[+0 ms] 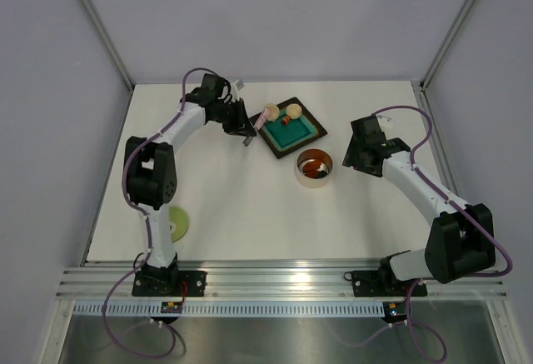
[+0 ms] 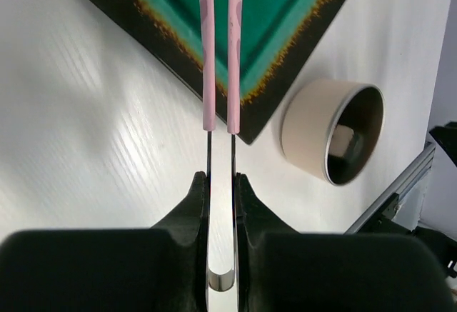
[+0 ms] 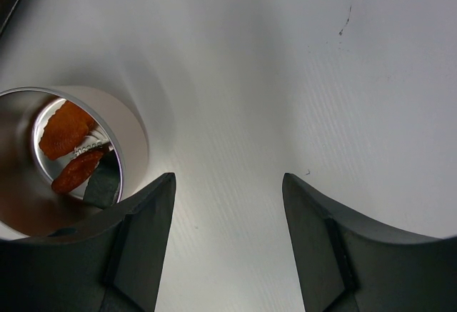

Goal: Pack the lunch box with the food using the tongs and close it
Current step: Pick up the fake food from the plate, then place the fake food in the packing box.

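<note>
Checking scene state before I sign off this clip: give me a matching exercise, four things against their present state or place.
Things:
1. tongs
2. lunch box
3. lid
4. right gripper

States:
A. flat on the table, at its near left
B. open, holding nothing
C. clamped in the left gripper
D. uncovered, red-orange pieces inside

Pairs: 1-C, 2-D, 3-A, 4-B
</note>
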`<state>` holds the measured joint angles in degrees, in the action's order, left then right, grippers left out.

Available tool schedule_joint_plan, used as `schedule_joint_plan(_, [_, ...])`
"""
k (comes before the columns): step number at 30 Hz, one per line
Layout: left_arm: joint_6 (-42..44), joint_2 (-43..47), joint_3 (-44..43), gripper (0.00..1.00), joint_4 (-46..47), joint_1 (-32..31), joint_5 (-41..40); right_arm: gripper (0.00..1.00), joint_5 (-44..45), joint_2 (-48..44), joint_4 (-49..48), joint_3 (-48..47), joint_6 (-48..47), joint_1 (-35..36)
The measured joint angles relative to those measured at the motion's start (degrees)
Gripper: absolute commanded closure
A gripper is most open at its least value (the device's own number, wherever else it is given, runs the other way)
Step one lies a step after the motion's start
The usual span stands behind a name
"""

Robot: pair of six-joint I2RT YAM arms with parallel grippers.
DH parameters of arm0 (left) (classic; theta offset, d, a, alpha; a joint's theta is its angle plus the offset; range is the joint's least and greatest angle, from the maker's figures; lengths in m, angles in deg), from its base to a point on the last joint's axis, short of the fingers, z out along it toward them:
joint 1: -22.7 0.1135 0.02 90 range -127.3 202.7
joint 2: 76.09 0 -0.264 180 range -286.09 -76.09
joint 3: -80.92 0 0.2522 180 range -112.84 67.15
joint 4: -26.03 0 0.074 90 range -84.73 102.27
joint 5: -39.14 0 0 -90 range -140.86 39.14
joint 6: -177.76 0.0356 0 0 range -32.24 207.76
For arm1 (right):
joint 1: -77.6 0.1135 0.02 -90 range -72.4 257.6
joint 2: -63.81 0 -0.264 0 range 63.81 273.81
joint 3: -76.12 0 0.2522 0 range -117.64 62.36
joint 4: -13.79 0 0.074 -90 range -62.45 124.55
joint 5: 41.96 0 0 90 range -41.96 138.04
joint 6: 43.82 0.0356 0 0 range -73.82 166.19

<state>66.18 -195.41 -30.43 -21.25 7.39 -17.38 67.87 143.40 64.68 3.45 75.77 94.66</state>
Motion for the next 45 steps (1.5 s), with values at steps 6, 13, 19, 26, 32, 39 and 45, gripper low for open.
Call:
schedule_joint_plan(6, [2.0, 13.1, 8.8, 1.0, -0.3, -0.9, -1.7, 0.31, 0.0, -0.1, 0.0, 0.0, 0.0, 0.0])
schedule_joint_plan(13, [4.8, 22.2, 14.1, 1.0, -4.5, -8.1, -4.3, 0.31, 0.0, -1.3, 0.0, 0.0, 0.0, 0.0])
schedule_joint_plan(19, [5.2, 22.7, 14.6, 1.0, -5.8, -19.1, -4.4, 0.31, 0.0, -2.6, 0.0, 0.0, 0.0, 0.0])
schedule_joint_plan(26, [4.8, 22.3, 15.5, 1.0, -5.4, -21.4, -1.7, 0.31, 0.7, -4.7, 0.0, 0.4, 0.0, 0.0])
schedule_joint_plan(32, [4.6, 19.4, 15.6, 1.0, -5.3, -22.6, -1.4, 0.31, 0.7, -5.4, 0.0, 1.1, 0.2, 0.0])
schedule_joint_plan(39, [3.8, 15.2, 15.5, 0.96, -5.0, -23.8, -2.1, 0.31, 0.7, -5.4, 0.0, 1.5, 0.2, 0.0])
schedule_joint_plan(45, [3.6, 13.6, 14.2, 0.7, -5.0, -24.2, -2.7, 0.31, 0.7, -5.4, 0.0, 1.5, 0.2, 0.0])
